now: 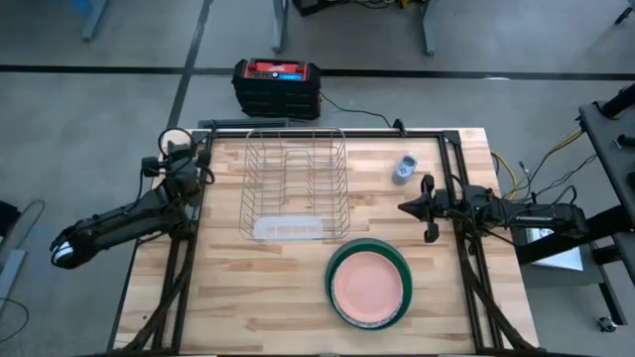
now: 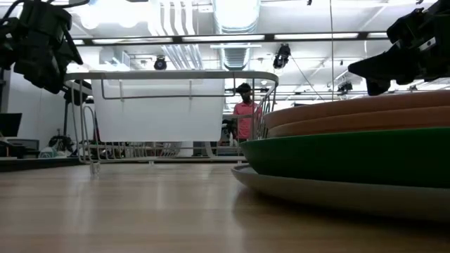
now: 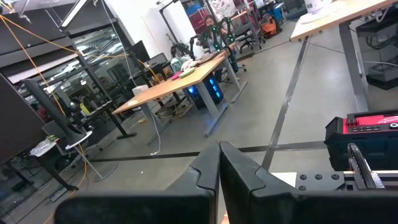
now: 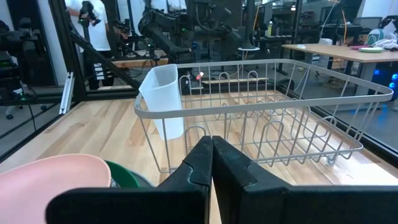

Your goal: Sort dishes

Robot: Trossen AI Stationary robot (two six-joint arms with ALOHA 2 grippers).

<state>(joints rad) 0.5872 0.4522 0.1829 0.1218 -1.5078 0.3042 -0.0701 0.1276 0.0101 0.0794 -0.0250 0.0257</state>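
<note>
Stacked plates [image 2: 351, 147] beneath pink plate [image 1: 368, 286], side-on in low view only.

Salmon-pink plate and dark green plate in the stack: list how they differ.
The salmon-pink plate lies on top of the stack with its whole face showing; the dark green plate sits beneath it and shows only as a ring. The green plate is wider, its rim reaching out past the pink one all round. In the low view the green rim looks thicker than the pink edge. Both are round, lie flat in one stack on the table's near right part, and neither gripper touches them.
</note>
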